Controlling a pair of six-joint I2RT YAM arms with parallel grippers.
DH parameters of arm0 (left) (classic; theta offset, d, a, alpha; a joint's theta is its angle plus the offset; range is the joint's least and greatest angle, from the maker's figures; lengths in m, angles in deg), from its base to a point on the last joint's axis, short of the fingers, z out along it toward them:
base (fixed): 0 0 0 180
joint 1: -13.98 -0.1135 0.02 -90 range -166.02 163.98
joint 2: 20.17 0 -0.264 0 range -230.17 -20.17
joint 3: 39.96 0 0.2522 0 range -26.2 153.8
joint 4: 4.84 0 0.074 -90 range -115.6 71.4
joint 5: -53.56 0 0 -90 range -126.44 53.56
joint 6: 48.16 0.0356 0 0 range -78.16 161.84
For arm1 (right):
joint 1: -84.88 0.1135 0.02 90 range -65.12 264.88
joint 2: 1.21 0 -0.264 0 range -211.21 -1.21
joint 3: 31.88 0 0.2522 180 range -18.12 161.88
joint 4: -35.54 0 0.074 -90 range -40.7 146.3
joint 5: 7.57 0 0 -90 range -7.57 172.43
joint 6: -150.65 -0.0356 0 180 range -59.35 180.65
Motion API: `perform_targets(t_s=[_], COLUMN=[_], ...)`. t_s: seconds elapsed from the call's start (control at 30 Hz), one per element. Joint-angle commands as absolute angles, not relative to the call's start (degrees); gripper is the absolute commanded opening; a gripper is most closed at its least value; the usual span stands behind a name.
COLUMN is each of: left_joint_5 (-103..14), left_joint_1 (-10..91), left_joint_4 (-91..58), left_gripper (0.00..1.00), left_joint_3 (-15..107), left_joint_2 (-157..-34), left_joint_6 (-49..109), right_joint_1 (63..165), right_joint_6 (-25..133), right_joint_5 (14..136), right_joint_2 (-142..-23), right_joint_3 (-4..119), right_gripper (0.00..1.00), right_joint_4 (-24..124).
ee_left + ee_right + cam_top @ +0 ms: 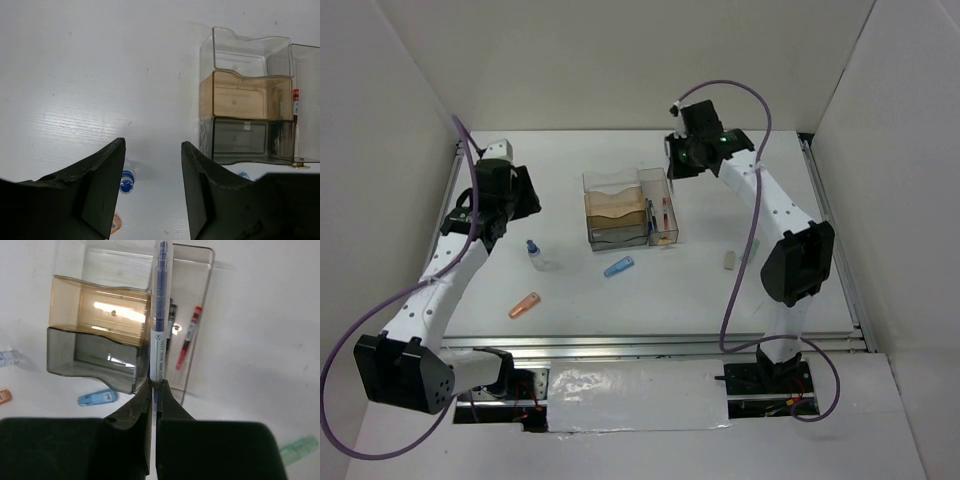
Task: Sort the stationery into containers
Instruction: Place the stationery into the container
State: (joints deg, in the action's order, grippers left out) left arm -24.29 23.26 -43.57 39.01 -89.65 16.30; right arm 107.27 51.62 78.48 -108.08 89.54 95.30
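The clear organizer [618, 212] has brown-tinted wavy tiers and a narrow clear bin [663, 215] on its right. My right gripper [155, 385] is shut on a white and dark blue pen [159, 325], held above the bin. A red pen [188, 342] and a black pen [171, 315] lie in the bin. My right gripper [677, 160] hangs over the organizer. My left gripper [152, 145] is open and empty, above the table left of the organizer [245, 120]. The blue-capped bottle [127, 181] stands by its left finger.
A blue piece [619, 266] lies in front of the organizer, an orange piece [524, 305] nearer the front left, the bottle [535, 254] behind the orange one. A beige piece [729, 260] and a mint-green piece [299, 449] lie to the right. White walls enclose the table.
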Motion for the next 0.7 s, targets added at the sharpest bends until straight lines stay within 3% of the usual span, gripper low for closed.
perform_targets(t_s=[0.0,0.4,0.67], left_joint_5=[-26.0,-37.1,-66.6], left_joint_1=[21.8,15.4,2.4], left_joint_4=[-41.5,-42.8,-31.7], left_gripper=[0.61,0.82,0.82], left_joint_3=[39.2,36.3,21.7], left_joint_2=[-89.1,-87.7,-81.2], left_joint_6=[18.5,30.1,47.1], right_joint_1=[109.5,112.0,112.6], right_joint_6=[51.8,50.8,50.5], right_joint_5=[77.7,80.4,80.5], right_joint_2=[-115.4,-123.6,-125.7], right_joint_3=[92.9,94.4,92.8], right_gripper=[0.00,0.01,0.29], right_joint_4=[98.0,96.0,97.9])
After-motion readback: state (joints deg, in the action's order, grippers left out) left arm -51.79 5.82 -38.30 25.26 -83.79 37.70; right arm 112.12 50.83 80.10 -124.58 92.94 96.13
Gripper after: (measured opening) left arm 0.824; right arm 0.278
